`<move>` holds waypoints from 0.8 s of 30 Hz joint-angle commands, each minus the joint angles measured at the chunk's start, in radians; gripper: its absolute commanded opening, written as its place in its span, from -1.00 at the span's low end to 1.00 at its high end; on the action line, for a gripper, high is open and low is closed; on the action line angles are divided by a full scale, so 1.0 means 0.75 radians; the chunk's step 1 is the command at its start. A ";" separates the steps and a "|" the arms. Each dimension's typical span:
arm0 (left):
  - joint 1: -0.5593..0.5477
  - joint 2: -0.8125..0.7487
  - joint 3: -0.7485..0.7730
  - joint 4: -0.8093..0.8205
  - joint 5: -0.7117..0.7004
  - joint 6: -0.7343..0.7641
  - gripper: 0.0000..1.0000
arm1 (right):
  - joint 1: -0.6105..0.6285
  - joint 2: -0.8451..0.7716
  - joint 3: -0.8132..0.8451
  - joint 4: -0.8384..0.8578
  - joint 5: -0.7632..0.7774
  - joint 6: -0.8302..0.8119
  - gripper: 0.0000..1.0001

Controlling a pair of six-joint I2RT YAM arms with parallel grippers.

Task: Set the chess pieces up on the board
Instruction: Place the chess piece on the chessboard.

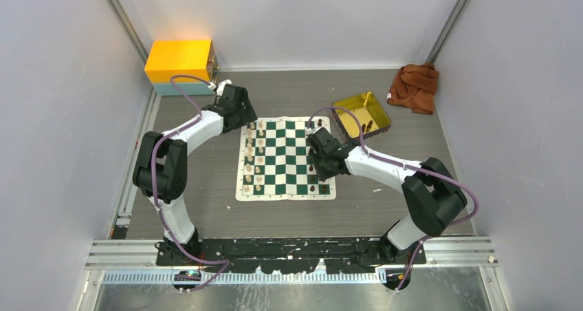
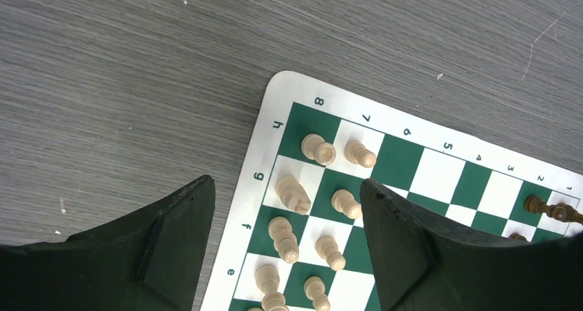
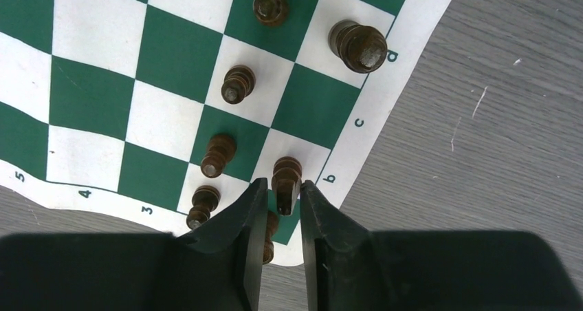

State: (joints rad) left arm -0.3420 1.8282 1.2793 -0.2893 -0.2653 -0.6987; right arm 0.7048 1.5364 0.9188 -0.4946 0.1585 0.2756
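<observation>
Dark piece (image 3: 286,170): upright, lower centre on board (image 3: 172,49), directly between right gripper (image 3: 283,187) tips; grip untellable; left gripper (image 2: 285,184) agape

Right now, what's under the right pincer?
Under the right pincer, a dark chess piece stands between its tips, near the edge of the board by the letter b. A second dark piece peeks out lower down. The pincer covers most of it, so its shape is hidden.

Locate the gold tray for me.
Top external view: the gold tray sits right of centre, just off the far-right corner of the board, with the brown cloth beyond it to the right.
</observation>
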 commanded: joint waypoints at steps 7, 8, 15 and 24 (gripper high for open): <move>0.008 -0.047 0.014 0.018 -0.008 0.005 0.55 | 0.009 -0.017 0.025 -0.008 0.005 0.013 -0.25; 0.008 -0.047 0.014 0.018 -0.008 0.006 0.55 | 0.009 -0.017 0.029 -0.012 0.007 0.012 -0.25; 0.008 -0.043 0.022 0.017 -0.010 0.007 0.55 | 0.013 -0.052 0.142 -0.092 0.032 -0.011 -0.24; 0.008 -0.036 0.041 0.015 -0.010 0.004 0.55 | 0.015 -0.078 0.483 -0.252 0.163 0.002 -0.23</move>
State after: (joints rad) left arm -0.3420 1.8282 1.2797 -0.2893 -0.2649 -0.6991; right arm 0.7097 1.5200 1.1397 -0.6327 0.1944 0.2714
